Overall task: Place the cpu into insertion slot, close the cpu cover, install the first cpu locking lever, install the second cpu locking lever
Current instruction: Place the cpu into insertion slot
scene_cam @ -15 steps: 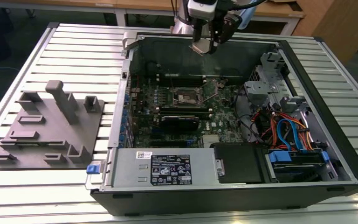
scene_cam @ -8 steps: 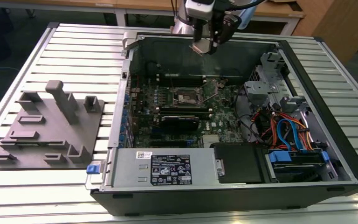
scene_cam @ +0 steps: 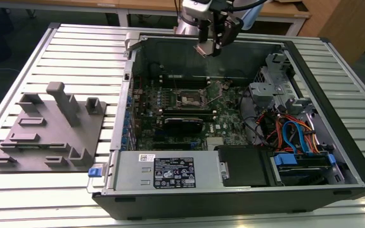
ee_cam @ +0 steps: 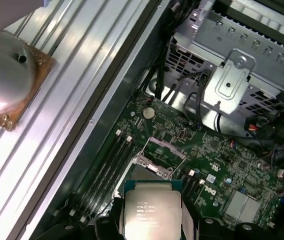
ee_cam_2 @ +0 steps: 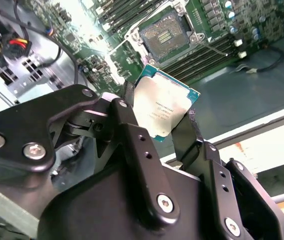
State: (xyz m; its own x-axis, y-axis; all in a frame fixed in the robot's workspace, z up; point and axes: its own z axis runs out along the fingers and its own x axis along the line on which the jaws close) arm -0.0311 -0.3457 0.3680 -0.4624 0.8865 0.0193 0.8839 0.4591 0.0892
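My gripper (scene_cam: 212, 43) hangs above the back wall of the open computer case, shut on the cpu (scene_cam: 203, 49). In both wrist views the cpu (ee_cam_2: 164, 107) (ee_cam: 152, 210) is a flat square chip with a silvery top, pinched by its edges between the black fingers (ee_cam_2: 131, 135). The insertion slot (scene_cam: 189, 99) (ee_cam_2: 166, 34) lies open on the green motherboard, well below and in front of the chip, its dark contact field showing. In the first wrist view the cpu cover (ee_cam: 159, 157), a thin silvery frame, looks raised beside the socket, just beyond the chip.
Long black memory slots (ee_cam_2: 202, 55) flank the socket. A black module (scene_cam: 182, 124) lies in front of it, the grey power supply box (scene_cam: 163, 173) at the case front. A drive cage (scene_cam: 274, 80) and coloured cables (scene_cam: 296, 133) fill the exterior view's right. A grey fixture plate (scene_cam: 49, 128) lies outside the case.
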